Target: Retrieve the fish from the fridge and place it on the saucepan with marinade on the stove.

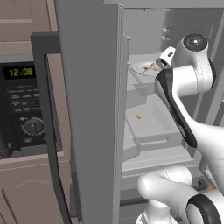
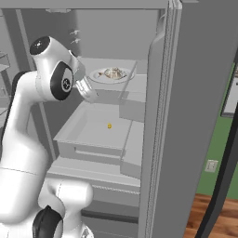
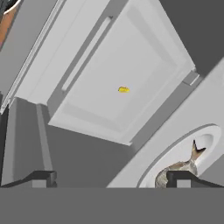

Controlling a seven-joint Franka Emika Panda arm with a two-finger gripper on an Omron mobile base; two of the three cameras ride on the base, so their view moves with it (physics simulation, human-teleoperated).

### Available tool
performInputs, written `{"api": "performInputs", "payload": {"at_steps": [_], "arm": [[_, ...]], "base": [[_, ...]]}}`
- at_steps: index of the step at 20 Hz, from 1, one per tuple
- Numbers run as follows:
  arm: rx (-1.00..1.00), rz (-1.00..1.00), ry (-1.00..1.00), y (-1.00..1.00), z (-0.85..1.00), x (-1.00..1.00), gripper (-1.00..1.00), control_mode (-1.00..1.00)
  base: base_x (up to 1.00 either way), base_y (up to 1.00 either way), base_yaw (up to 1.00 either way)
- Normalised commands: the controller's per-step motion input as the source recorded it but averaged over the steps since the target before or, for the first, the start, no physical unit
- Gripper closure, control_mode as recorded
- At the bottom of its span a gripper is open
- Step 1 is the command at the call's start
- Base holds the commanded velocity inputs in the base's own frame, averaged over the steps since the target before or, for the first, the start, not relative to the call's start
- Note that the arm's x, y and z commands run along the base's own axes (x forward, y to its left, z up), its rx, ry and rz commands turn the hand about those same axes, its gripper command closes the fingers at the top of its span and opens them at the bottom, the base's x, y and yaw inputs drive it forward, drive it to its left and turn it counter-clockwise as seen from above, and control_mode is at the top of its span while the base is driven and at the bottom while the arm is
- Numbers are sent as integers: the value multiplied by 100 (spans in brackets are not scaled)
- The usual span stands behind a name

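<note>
Two finger tips of the claw (image 3: 111,178) stand wide apart with nothing between them, so the claw is empty and ready to take something. The fish (image 2: 114,73) lies on a white plate (image 2: 98,77) on an upper shelf (image 2: 135,86) inside the open fridge (image 2: 186,116), and the arm's hand is already inside the fridge, just beside that plate. In the hand view the fish (image 3: 179,167) sits at the lower right, touching the right finger tip's edge of the picture rather than lying between the two tips, with its dark tail (image 3: 197,149) pointing away from the claw. Below the shelf is a pale drawer tray (image 2: 83,135) holding only a tiny yellow speck (image 2: 109,125), which is not the target.

The step in hand looks like the approach to the grasp. To do it well, the hand should probably shift sideways until the fish's body is centred between the tips, then come down close to the plate before closing. Gripping the thicker body rather than the thin tail seems safer, as a small lump may slip out. The plate's raised rim could catch a tip, so a steep descent is likely better than a sliding one. The fridge door (image 1: 87,109) stands close on the arm's left, leaving little room to swing.
</note>
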Motion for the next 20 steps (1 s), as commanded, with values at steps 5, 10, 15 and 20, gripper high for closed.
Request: {"api": "performInputs", "payload": {"at_steps": [5, 10, 15, 20], "arm": [[-3, 0, 2, 0, 5, 26, -100, -100], [-2, 1, 4, 0, 6, 33, -100, -100], [-1, 3, 1, 0, 0, 39, -100, -100], [0, 4, 2, 0, 0, 38, -100, -100]], "base": [[0, 0, 0], [0, 0, 0], [0, 0, 0], [0, 0, 0]]}}
